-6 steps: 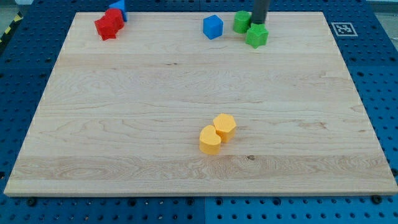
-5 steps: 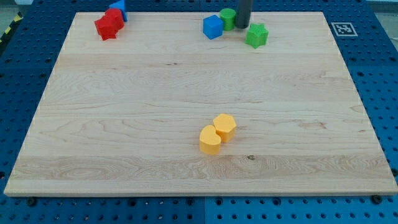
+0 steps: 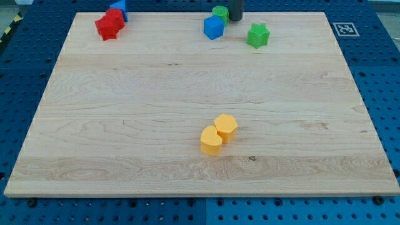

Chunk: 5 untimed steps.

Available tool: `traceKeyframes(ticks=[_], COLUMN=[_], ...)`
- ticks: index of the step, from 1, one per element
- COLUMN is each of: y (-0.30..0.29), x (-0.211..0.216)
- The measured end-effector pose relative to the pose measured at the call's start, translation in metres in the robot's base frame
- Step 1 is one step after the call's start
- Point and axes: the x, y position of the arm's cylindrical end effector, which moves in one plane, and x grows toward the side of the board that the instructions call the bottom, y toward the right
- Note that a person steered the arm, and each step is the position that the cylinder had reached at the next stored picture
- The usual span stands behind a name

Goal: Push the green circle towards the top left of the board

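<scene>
The green circle sits at the board's top edge, a little right of centre, touching the upper right of a blue cube. My tip is right next to the green circle's right side. A green star-shaped block lies apart, to the right of and below my tip.
Red blocks and a blue block cluster at the board's top left corner. Two yellow blocks touch each other below the board's centre. A marker tag sits off the board's top right corner.
My tip has moved left and up along the top edge, pushing the green circle left from beside the green star to against the blue cube. The green star stayed behind.
</scene>
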Motion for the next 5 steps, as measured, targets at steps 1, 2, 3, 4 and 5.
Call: traceKeyframes(ticks=[1, 2, 3, 4, 5], y=[-0.035, -0.043, -0.01, 0.038, 0.088], x=[0.0, -0.002, -0.015, -0.015, 0.01])
